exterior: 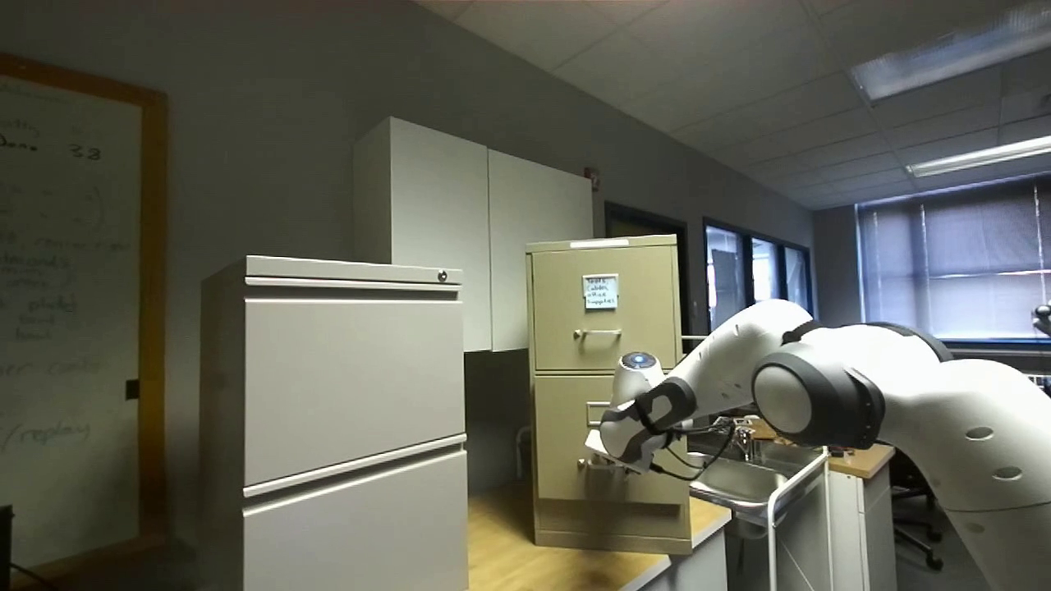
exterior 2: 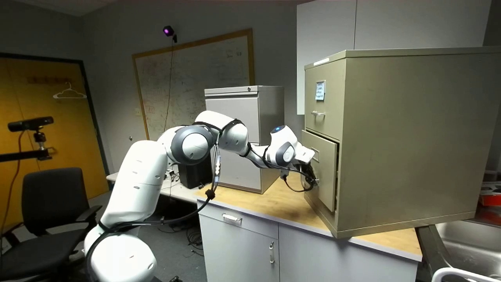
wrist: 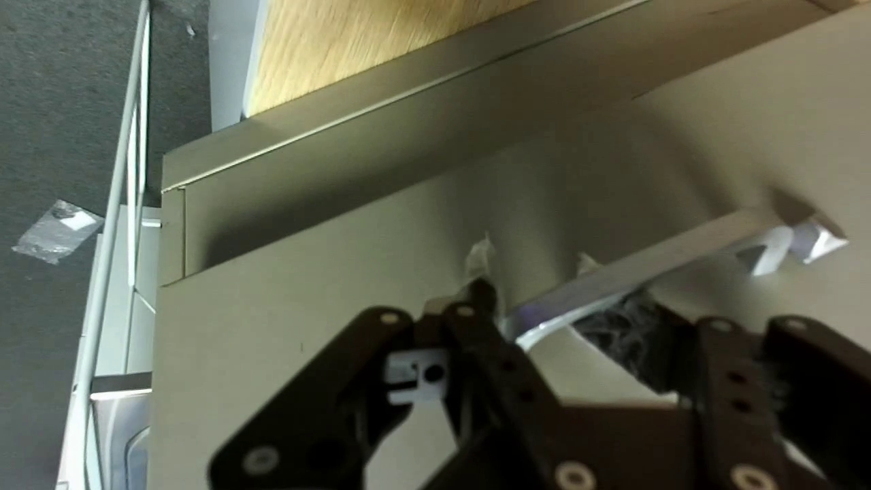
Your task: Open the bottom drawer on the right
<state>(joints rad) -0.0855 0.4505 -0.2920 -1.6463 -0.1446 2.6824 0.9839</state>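
Where my white arm (exterior 2: 137,184) meets the tan filing cabinet (exterior 2: 415,137), the bottom drawer (exterior 2: 327,172) stands partly open: in an exterior view its front sits forward of the cabinet body, with a narrow dark gap along the side edge. It is the lower of two drawers; the upper drawer (exterior: 603,318), flush, bears a handwritten label (exterior: 600,292). In the wrist view my claw (wrist: 537,279) is at the drawer's metal handle (wrist: 653,267), its fingers (wrist: 633,333) apart, with tan drawer front showing between them. One finger lies just beside the handle's visible left end; the other crosses behind the bar, its tip visible past the far edge. Whether either bears on the metal I cannot tell. Cables (exterior 2: 300,191) loop below the wrist (exterior 2: 283,147), and both exterior views leave the claw largely obscured.

The filing cabinet rests on a wood-grained tabletop (exterior 2: 254,197), over grey base cupboards (exterior 2: 242,254); a pale grey drawer cabinet (exterior: 353,377) stands on the same tabletop, well apart from it. A stainless-steel sink (exterior: 743,480) lies just beside the tabletop, and white wall cupboards (exterior: 439,230) hang above. Farther back, in an exterior view, I see a wood-framed whiteboard (exterior 2: 188,74), a black office chair (exterior 2: 54,203), and a white coat hanger (exterior 2: 69,94) on a yellow-brown door (exterior 2: 74,129). On the carpet (wrist: 54,136), in the wrist view, lies a clear plastic bag (wrist: 51,235).
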